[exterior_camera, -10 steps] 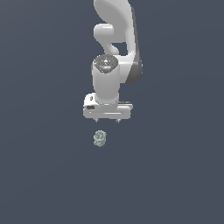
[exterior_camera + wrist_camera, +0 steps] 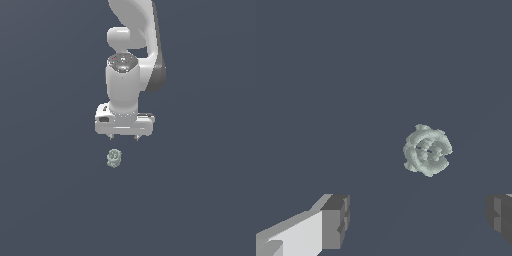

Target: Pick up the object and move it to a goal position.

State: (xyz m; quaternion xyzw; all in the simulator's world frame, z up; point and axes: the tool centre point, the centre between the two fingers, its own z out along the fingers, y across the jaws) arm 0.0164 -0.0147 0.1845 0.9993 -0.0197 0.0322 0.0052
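The object (image 2: 114,158) is a tiny pale grey-green knobbly lump lying on the dark surface. In the exterior view it sits just in front of and slightly to the exterior view's left of my white gripper (image 2: 124,137), apart from it. The gripper points down and is open and empty. In the wrist view the object (image 2: 427,150) lies ahead of the two wide-apart fingertips (image 2: 336,221), not between them. The gripper's midpoint in that view (image 2: 418,217) is on bare floor.
The white arm (image 2: 131,60) rises behind the gripper. A plain dark grey-blue surface fills both views; nothing else shows.
The gripper has shifted very slightly; the object has not moved.
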